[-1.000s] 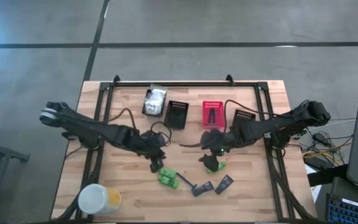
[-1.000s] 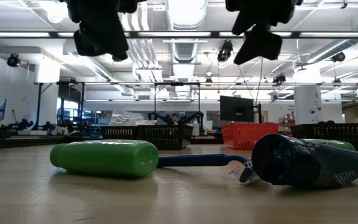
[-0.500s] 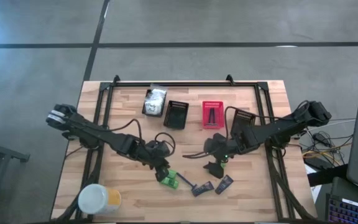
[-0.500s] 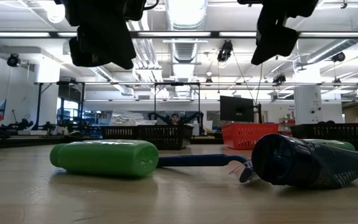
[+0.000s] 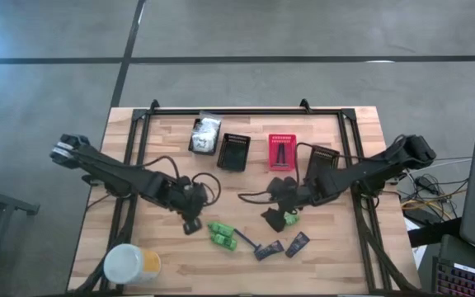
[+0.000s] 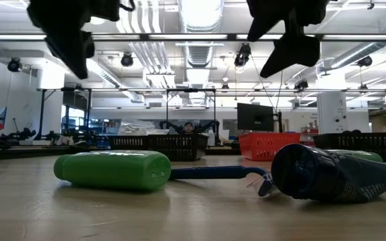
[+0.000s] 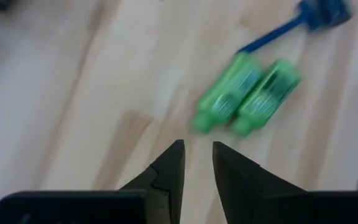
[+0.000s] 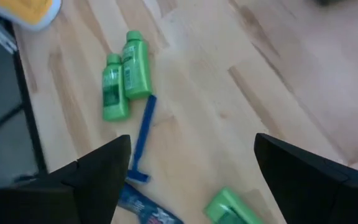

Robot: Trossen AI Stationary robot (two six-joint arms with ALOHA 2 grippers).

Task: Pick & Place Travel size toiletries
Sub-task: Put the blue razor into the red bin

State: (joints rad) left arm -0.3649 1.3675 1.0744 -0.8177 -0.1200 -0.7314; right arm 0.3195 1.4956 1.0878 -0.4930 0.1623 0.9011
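Nearest the tabletop's front edge, a blue razor (image 5: 246,242) and two dark sachets (image 5: 283,246) are lying loose, with a pair of green bottles (image 5: 221,235) touching each other just behind them. A third green bottle (image 5: 291,219) is lying under the right arm.

The left gripper (image 5: 191,224), which half a second ago was hanging right at that pair, is now pulling back to their left, fingers narrowly apart and holding nothing; the pair is staying where it was, so no pick has come of that approach.

The right gripper (image 5: 272,219) is hovering beside the single green bottle, fingers spread wide, empty. Farther back, the black basket (image 5: 234,152) and red basket (image 5: 282,152) are waiting.
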